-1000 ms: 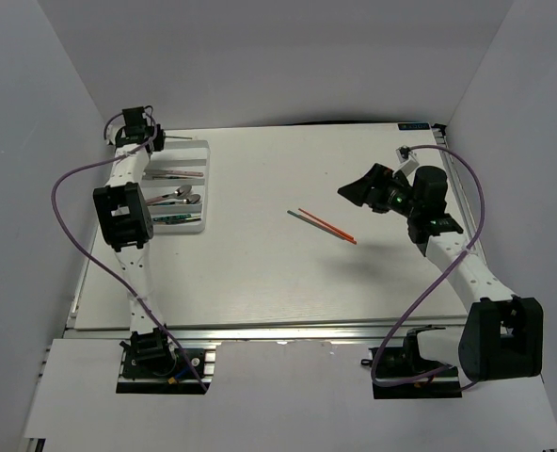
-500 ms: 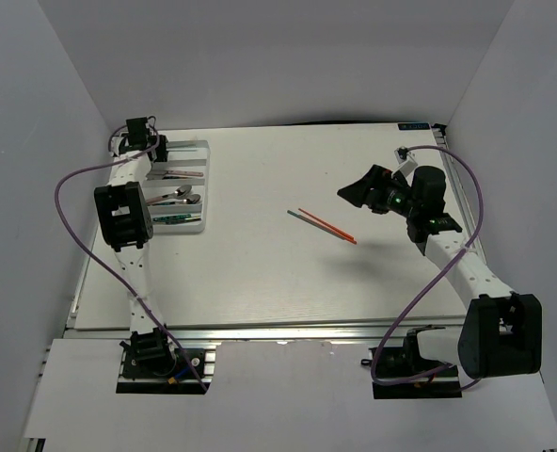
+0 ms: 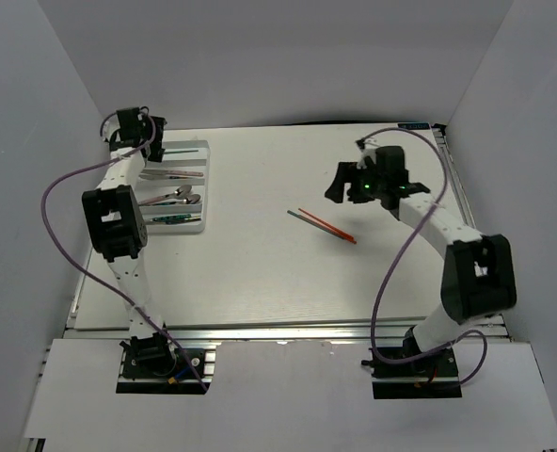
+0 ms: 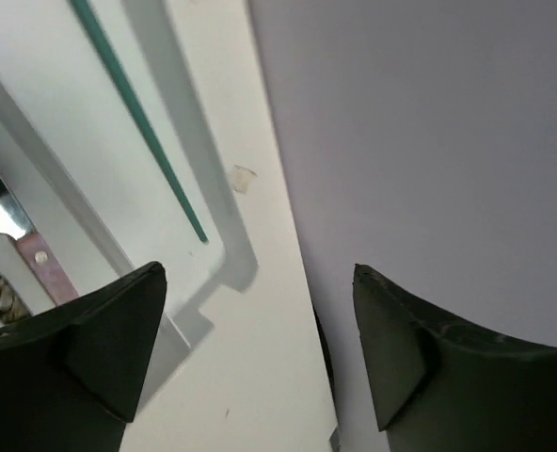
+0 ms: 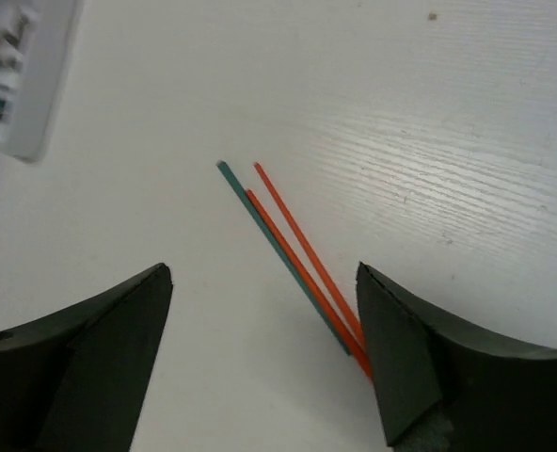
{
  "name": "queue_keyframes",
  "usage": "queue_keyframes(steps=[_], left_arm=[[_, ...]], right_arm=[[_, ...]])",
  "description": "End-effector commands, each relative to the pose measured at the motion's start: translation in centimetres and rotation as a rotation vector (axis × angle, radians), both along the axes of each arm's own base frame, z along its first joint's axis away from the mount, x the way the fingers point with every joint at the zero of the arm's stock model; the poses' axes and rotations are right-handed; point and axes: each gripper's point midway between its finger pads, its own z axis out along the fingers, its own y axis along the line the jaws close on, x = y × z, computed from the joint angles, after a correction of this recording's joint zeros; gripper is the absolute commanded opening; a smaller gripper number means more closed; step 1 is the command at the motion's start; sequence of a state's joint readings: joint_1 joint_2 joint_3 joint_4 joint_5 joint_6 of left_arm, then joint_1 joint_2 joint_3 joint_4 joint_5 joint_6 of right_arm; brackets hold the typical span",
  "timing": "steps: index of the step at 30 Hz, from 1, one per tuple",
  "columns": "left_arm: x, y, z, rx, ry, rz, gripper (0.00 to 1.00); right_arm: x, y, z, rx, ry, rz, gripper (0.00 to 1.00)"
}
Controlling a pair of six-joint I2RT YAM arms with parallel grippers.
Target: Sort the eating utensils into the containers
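The white cutlery tray [image 3: 206,184] stands at the far left. A green chopstick [image 3: 186,150] lies in its farthest slot, also visible in the left wrist view [image 4: 137,118]. The other slots hold a pink-handled utensil [image 3: 183,174], silver utensils [image 3: 177,197] and a green-handled one [image 3: 175,218]. My left gripper [image 3: 156,143] hovers open over the tray's far corner, holding nothing [image 4: 260,348]. Mid-table lie two red chopsticks [image 3: 327,226] [image 5: 302,240] and one green chopstick [image 3: 304,217] [image 5: 277,247], side by side. My right gripper [image 3: 338,185] [image 5: 264,358] is open well above them.
The enclosure's grey back wall [image 4: 429,141] rises right behind the tray's far edge. A corner of the tray [image 5: 34,85] shows at the upper left of the right wrist view. Purple cables loop from both arms.
My left gripper has opened and the green chopstick now lies in the tray's far slot. The right arm has swung left and farther back, over the loose chopsticks.
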State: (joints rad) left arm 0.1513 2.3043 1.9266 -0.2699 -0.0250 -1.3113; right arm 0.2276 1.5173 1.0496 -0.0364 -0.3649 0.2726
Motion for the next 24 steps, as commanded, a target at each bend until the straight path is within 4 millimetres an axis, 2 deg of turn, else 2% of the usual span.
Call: queue_keyframes(steps=[1, 2, 3, 4, 5, 6, 7, 8, 9, 10, 11, 12, 16, 18, 19, 20, 22, 24], left_arm=[[-2.9, -1.4, 14.2, 0.190, -0.214, -0.122, 0.91], [-4.7, -1.7, 18.1, 0.226, -0.268, -0.132, 0.94], [-6.1, -2.9, 17.5, 0.222, -0.258, -0.201, 0.95], [-7.2, -3.3, 18.4, 0.268, -0.277, -0.242, 0.95], [-9.5, -4.1, 21.8, 0.302, -0.343, -0.272, 0.96], [-10.9, -5.2, 22.4, 0.305, -0.367, -0.335, 0.97], [-12.5, -5.7, 20.3, 0.328, -0.332, -0.381, 0.97], [-13.9, -6.4, 20.5, 0.345, -0.344, -0.412, 0.98], [-16.5, -7.0, 23.0, 0.385, -0.404, -0.432, 0.98], [-18.0, -7.6, 20.6, 0.411, -0.365, -0.481, 0.98], [-19.3, -8.0, 20.5, 0.433, -0.369, -0.500, 0.98], [-21.0, -8.2, 21.6, 0.467, -0.399, -0.510, 0.98], [-24.1, -7.3, 17.9, 0.597, -0.227, -0.590, 0.98], [-25.0, -6.8, 16.4, 0.609, -0.173, -0.579, 0.98], [-25.4, -7.2, 17.1, 0.613, -0.217, -0.573, 0.98], [-26.0, -7.9, 15.4, 0.583, -0.211, -0.607, 0.98], [-26.6, -8.4, 14.9, 0.578, -0.231, -0.624, 0.98], [-26.9, -8.2, 13.4, 0.586, -0.193, -0.636, 0.98]], right_arm=[[-0.2, 1.2, -4.2, -0.338, 0.027, 0.120, 0.79], [0.0, 1.2, -4.8, -0.393, 0.031, 0.112, 0.74], [0.3, 2.3, -4.7, -0.446, -0.003, 0.155, 0.64], [0.1, 2.4, -6.2, -0.487, 0.030, 0.170, 0.60], [0.1, 2.7, -6.5, -0.514, 0.028, 0.184, 0.56], [-0.1, 3.4, -7.0, -0.534, 0.030, 0.210, 0.54], [0.1, 3.9, -7.5, -0.553, 0.028, 0.238, 0.51], [-0.2, 4.3, -7.9, -0.563, 0.034, 0.261, 0.50], [-0.3, 5.0, -8.2, -0.574, 0.033, 0.278, 0.50], [-0.2, 5.3, -8.6, -0.584, 0.033, 0.292, 0.47], [-0.1, 5.6, -8.8, -0.587, 0.030, 0.301, 0.47], [-0.1, 5.9, -9.0, -0.595, 0.027, 0.305, 0.46], [0.4, 6.5, -10.1, -0.608, 0.037, 0.322, 0.40], [0.8, 6.7, -10.2, -0.609, 0.032, 0.324, 0.40], [0.9, 6.8, -10.6, -0.613, 0.036, 0.328, 0.40], [1.3, 7.0, -10.5, -0.616, 0.026, 0.332, 0.39], [1.5, 7.1, -11.4, -0.630, 0.046, 0.346, 0.38], [1.8, 7.3, -11.5, -0.636, 0.043, 0.353, 0.37]])
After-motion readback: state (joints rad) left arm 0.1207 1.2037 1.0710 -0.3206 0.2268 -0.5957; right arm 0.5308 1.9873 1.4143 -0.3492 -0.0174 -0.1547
